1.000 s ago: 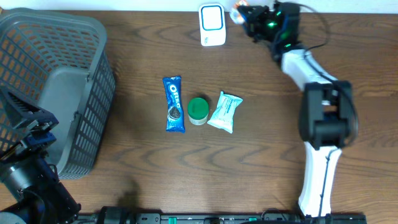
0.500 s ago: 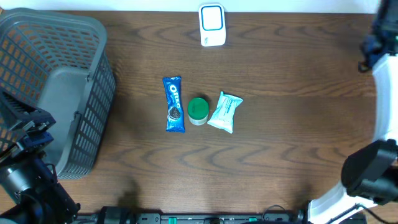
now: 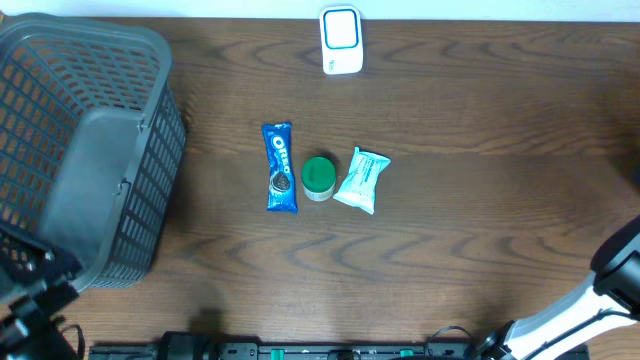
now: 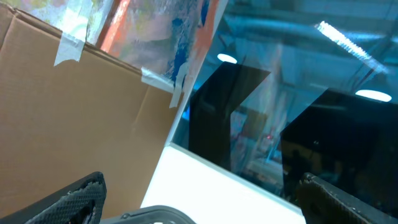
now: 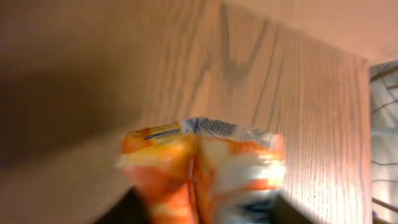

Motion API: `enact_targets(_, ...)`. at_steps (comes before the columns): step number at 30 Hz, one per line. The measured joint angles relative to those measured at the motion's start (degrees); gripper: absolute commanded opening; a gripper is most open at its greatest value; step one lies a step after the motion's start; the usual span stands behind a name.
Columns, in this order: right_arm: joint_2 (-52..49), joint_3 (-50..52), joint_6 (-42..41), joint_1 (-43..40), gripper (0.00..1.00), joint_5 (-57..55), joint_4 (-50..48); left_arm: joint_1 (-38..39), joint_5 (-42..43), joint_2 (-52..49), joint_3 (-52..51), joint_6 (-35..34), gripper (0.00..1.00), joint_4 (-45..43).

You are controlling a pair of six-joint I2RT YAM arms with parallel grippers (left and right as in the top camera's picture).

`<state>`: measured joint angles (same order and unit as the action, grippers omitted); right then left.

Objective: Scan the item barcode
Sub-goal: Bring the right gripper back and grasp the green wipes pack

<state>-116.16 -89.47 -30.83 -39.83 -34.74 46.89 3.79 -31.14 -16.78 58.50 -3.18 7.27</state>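
Your right gripper point(image 5: 211, 214) has swung away from the scanner point(image 3: 341, 40) — orange packet point(image 5: 202, 162) blurred before it, grip impossible to tell; left gripper point(image 4: 202, 199) gapes wide, empty.

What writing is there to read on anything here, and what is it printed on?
"OREO": on the blue packet, running along its length.
Pale green packet: its print is too small to read.
Orange packet, right wrist view: its print is blurred and unreadable.
Green-lidded jar and white scanner: no text can be made out.
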Motion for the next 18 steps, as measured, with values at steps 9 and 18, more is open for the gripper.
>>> enact_targets(9, 0.9, -4.2, 7.4, -1.4, 0.99, 10.8, 3.1, 0.0, 1.3, 4.8, -8.4, 0.0, 0.98, -4.1)
enact_targets(18, 15.0, -10.1, 9.7, 9.3, 0.99, 35.0, 8.0, 0.0, 2.0, 9.5, -12.5, 0.0, 0.98, -4.9)
